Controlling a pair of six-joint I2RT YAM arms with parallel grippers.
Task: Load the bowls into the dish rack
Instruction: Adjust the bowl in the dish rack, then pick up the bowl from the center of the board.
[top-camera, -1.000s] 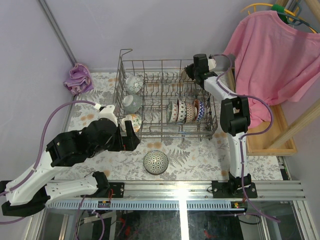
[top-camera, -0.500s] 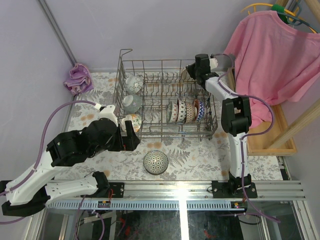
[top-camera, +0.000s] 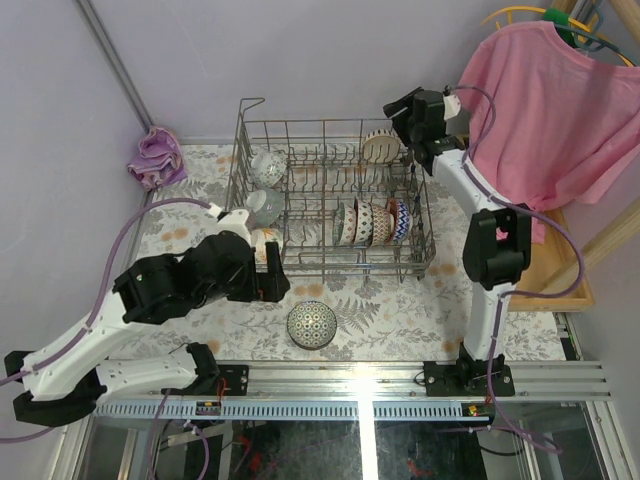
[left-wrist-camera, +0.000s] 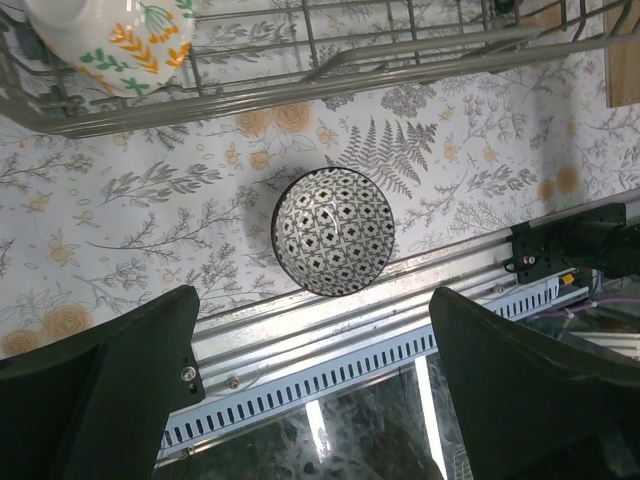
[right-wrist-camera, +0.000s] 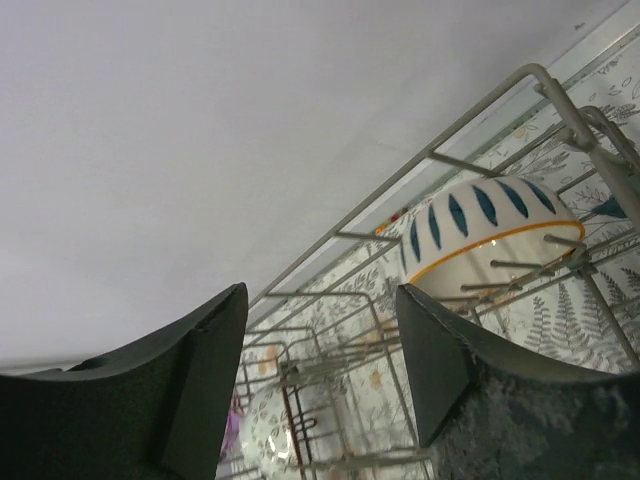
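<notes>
about nine bowls (top-camera: 312, 325), one dish rack (top-camera: 300, 124)

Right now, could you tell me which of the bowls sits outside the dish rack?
The black-and-white patterned bowl, alone on the tablecloth in front of the dish rack; every other bowl sits inside it.

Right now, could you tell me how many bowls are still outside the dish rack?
1: the black-and-white patterned bowl sits on the table just in front of the dish rack; another could hide under the left arm.
</notes>
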